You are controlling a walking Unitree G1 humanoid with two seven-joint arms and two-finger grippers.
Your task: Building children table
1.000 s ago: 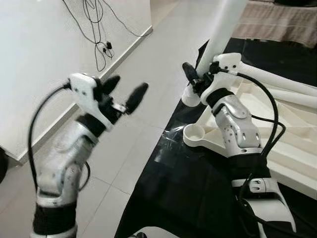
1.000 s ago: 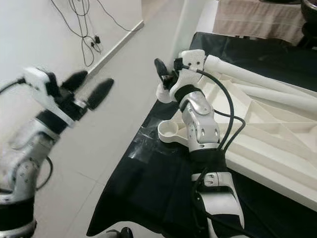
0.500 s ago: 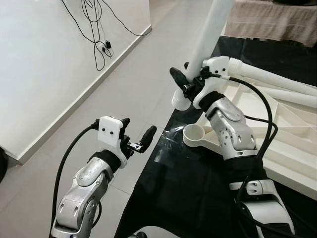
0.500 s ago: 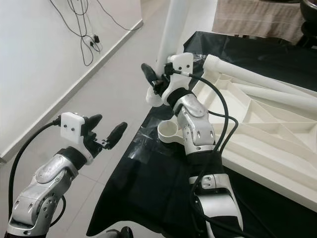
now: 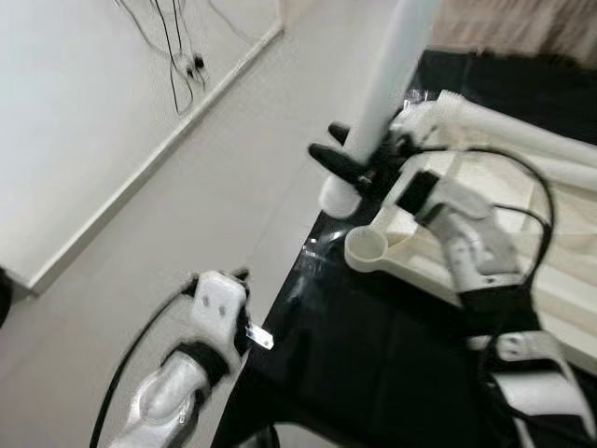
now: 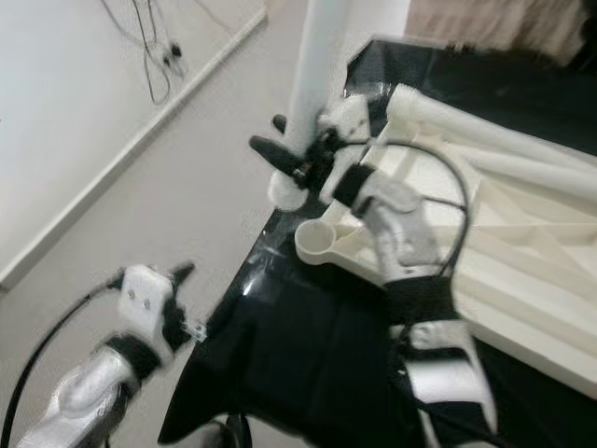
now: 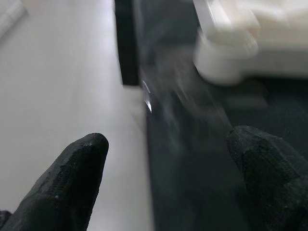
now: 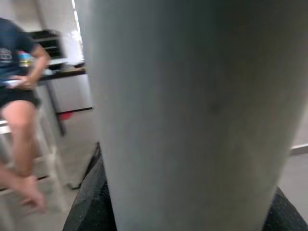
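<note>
The right gripper (image 5: pixel 359 168) clamps the white table leg (image 5: pixel 387 84) — upright, just beside the upturned tabletop's (image 5: pixel 560 280) corner socket (image 5: pixel 366 247). The left gripper (image 7: pixel 168 159) hangs wide open, empty, below it.

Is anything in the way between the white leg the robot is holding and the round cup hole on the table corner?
Nothing visible blocks it. The right gripper holds the white leg upright, its bottom end just beside and above the round socket at the tabletop's corner. The left gripper is open, low near the black sheet's edge.
</note>
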